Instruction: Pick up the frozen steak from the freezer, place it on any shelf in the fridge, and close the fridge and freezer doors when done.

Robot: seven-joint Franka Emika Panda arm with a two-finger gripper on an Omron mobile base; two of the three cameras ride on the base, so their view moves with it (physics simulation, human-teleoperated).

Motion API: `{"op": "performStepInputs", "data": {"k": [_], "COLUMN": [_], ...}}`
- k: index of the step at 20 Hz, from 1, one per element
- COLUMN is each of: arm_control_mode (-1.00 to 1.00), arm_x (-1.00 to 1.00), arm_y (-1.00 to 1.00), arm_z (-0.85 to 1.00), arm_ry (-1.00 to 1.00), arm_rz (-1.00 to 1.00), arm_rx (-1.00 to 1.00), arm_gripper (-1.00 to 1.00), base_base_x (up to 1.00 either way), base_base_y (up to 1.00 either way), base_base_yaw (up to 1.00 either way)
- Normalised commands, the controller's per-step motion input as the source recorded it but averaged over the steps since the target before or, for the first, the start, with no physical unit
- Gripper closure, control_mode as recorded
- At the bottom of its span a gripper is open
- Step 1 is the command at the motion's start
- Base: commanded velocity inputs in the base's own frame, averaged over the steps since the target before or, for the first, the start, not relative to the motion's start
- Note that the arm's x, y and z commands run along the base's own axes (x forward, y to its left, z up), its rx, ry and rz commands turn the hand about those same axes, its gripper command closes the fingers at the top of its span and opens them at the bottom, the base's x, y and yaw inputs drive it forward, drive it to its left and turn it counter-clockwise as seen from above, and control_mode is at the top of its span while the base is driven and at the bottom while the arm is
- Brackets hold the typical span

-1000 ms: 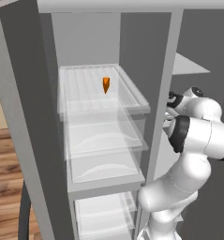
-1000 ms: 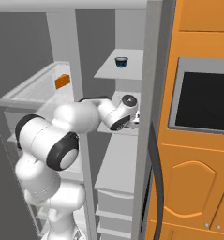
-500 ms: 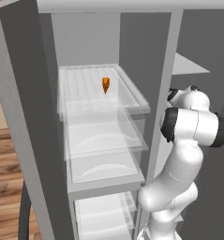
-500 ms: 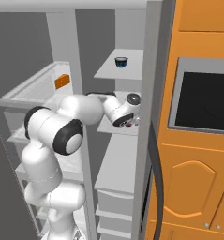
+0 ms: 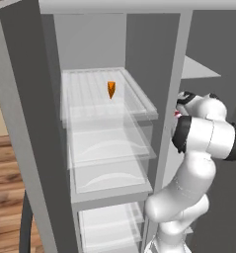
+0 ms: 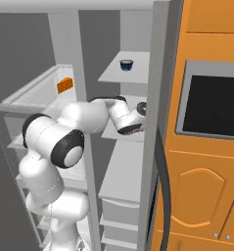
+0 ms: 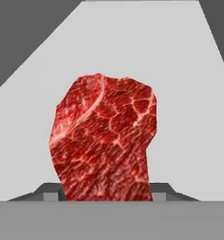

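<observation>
Frozen steak (image 7: 104, 140), red and marbled, seen close up in the hand view, standing on a plain opaque grey shelf (image 7: 179, 70) of the freezer (image 6: 126, 162); lower end sits between the two dark finger tips at the bottom of that view. Gripper (image 6: 133, 128) reached into the freezer just above that grey shelf; jaws drawn in at either side of the steak, but firm clamping cannot be told. Steak itself hidden behind the hand in the right base view. On the freezer shelf above the gripper, a small dark cup-like item (image 6: 126, 64). Left of the freezer, across the grey divider, the fridge (image 5: 104, 148) with stacked clear shelves. Small orange wedge (image 5: 111, 89) resting on the top clear shelf (image 5: 134, 99). Right of the freezer, an orange cabinet front (image 6: 206, 186) with a dark panel (image 6: 211, 105).
</observation>
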Motion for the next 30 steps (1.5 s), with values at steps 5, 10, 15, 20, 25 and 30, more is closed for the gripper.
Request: {"op": "performStepInputs", "data": {"k": [5,10,15,20,25,30], "arm_control_mode": [-1.00,-1.00,-1.00,-1.00,-1.00,-1.00], "arm_x": [-0.87,-0.99,-1.00,-1.00,-0.99,-0.60], "arm_y": [0.28,0.28,0.00,0.17,0.64,1.00], "arm_z": [0.33,0.74,0.96,0.61,0.46,0.16], "arm_ry": [-0.14,0.00,0.06,0.07,0.03,0.00], "arm_rz": [0.04,0.00,0.00,0.00,0.00,0.01], "arm_rx": [-0.03,-0.03,0.00,0.00,0.00,-0.05], "arm_gripper": [1.00,1.00,1.00,1.00,1.00,1.00], "base_base_x": [0.00,0.00,0.00,0.00,0.00,0.00], "base_base_y": [0.00,0.00,0.00,0.00,0.00,0.00], "base_base_yaw": [0.00,0.00,0.00,0.00,0.00,0.00]}}
